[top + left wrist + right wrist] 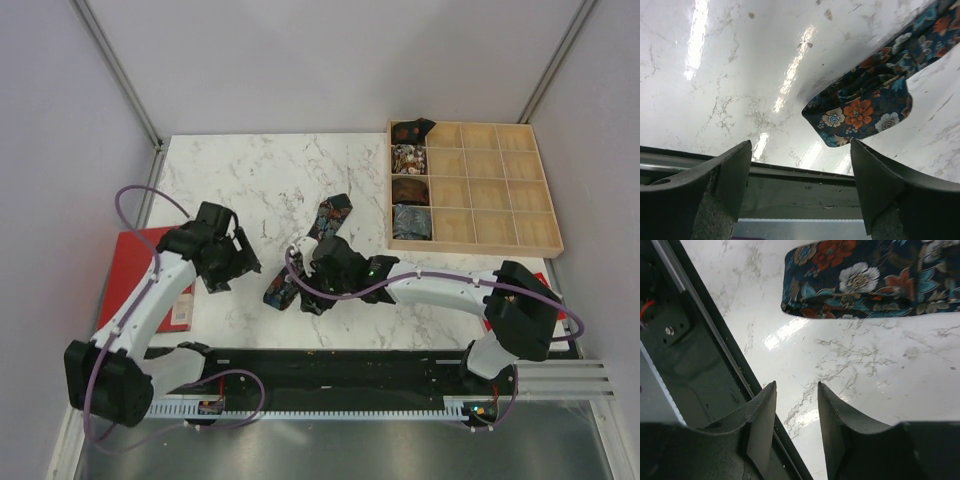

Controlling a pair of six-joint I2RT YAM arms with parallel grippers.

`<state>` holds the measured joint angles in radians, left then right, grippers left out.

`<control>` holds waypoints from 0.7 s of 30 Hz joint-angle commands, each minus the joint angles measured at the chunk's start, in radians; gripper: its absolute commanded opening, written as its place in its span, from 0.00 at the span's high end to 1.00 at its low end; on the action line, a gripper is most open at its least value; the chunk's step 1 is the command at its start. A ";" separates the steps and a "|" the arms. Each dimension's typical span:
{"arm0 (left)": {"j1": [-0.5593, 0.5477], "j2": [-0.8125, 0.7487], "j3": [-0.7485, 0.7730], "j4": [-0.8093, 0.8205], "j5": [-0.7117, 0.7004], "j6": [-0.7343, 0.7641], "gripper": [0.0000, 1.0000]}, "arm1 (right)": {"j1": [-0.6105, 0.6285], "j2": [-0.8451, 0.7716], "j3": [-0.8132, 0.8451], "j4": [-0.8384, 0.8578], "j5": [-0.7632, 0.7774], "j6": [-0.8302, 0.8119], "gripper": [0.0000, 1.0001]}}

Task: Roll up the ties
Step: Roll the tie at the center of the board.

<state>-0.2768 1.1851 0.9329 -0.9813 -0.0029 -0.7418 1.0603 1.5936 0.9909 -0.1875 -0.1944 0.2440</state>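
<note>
Near the middle of the marble table (250,170) the floral tie (335,215) lies slantwise, dark cloth printed with red, orange, blue and white flowers, its near end folded flat on itself. From its base at the right, the right arm stretches leftward, low along the table's front, forearm almost level, wrist over the tie's middle stretch. The right gripper (796,387) shows only a narrow gap between its fingers, nothing in it; the folded end lies beyond the tips, untouched. The left arm rises from its base, bends at the elbow and leans toward the tie's near end. The left gripper (800,150) is spread wide and holds nothing, the cloth lying just past its fingers. Under that arm lies a red booklet (135,265), its cover print too small to read. At far right, a wooden tray (540,245) holds rolled ties (410,160) in its left column
</note>
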 commanded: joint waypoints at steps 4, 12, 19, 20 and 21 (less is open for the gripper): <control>0.002 -0.384 -0.104 0.088 -0.036 -0.167 0.20 | -0.083 -0.020 0.143 -0.010 -0.006 0.164 0.56; -0.001 -0.567 -0.377 0.251 0.164 -0.347 0.23 | -0.149 0.132 0.304 0.000 -0.138 0.270 0.64; -0.001 -0.620 -0.522 0.377 0.213 -0.406 0.31 | -0.175 0.288 0.387 0.006 -0.206 0.290 0.69; -0.001 -0.634 -0.549 0.407 0.222 -0.412 0.31 | -0.183 0.299 0.390 0.010 -0.215 0.291 0.69; 0.001 -0.639 -0.560 0.420 0.225 -0.419 0.31 | -0.195 0.310 0.396 0.010 -0.218 0.293 0.69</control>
<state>-0.2771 0.5800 0.4263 -0.6971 0.1707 -1.0805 0.8967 1.8683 1.3323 -0.1925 -0.3592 0.5083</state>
